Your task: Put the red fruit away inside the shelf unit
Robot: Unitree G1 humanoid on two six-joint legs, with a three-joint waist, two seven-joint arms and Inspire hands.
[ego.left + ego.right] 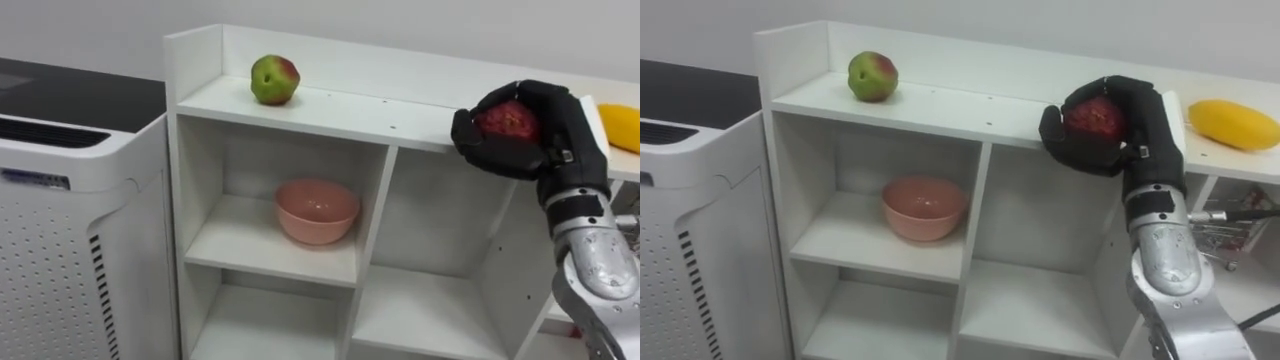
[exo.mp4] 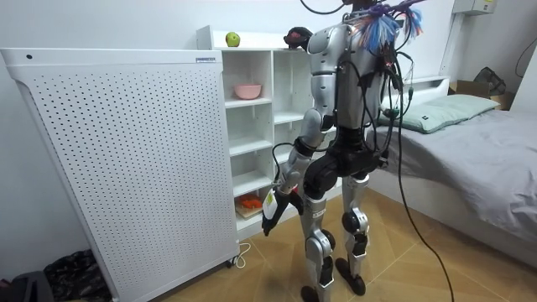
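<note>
So the red fruit [image 1: 508, 119] is in your right robot hand [image 1: 555, 140]. The dark fingers are curled round it from underneath and behind, so it's a proper grip. It's held up at the front edge of the closet's [image 1: 330, 110] top board, to the right of the upright divider between the two upper compartments. I honestly can't tell if the fruit is touching the board or just hanging in front of it.

Two other fruits are already up on that top board. There's a green apple [image 1: 274, 79] with a red blush sitting near the left end, well away from the robot hand. A yellow fruit [image 1: 622, 126] is lying just beside the robot hand on its right side.

Below the apple, in the upper left compartment, you've got a pink bowl [image 1: 316, 210] standing upright on its shelf. The compartment next to it, under the robot hand, is bare white.

In the room view your robot is standing upright right in front of the closet with the right arm raised to the top. The left robot hand [image 2: 273, 214] hangs low by the thigh, and I can't tell whether it's open or closed. A big white perforated unit [image 1: 70, 230] stands right against the closet's left side. There's a bed [image 2: 470, 126] off to the room view's right.
</note>
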